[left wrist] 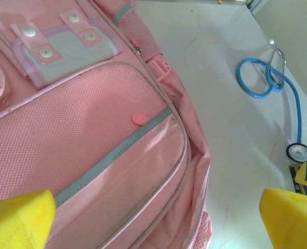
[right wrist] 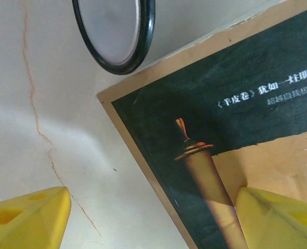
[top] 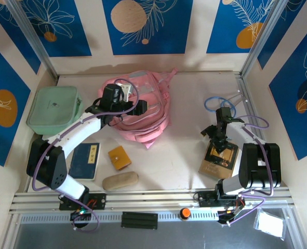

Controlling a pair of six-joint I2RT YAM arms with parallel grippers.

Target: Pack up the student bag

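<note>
- One student bag (top: pixel 141 113): pink, lying flat at the back-middle of the table (top: pixel 184 129), its straps trailing toward the near side.
- One mint green zip case (top: pixel 54 110) just left of the bag, against the left wall.
- Two books: a blue book (top: pixel 85 161) near my left base, and a dark-covered book (right wrist: pixel 236 129) with a tan border in front of my right base.
- One small orange wallet (top: pixel 119 157) beside the blue book, and one beige pouch (top: pixel 120 180) just in front of it.
- One blue stethoscope (left wrist: pixel 270 78) on the bare table right of the bag, its round chest piece just beside the dark book's corner.
- My left arm reaches forward and to the right from its base; my left gripper (left wrist: pixel 153 220) hangs over the bag's mesh front pocket, fingers wide apart and holding nothing.
- My right arm is folded back with the wrist pointing down; my right gripper (right wrist: pixel 153 220) has its fingers apart, one over bare table and one over the dark book's cover. From the wrist camera I cannot tell whether that finger touches the cover.
</note>
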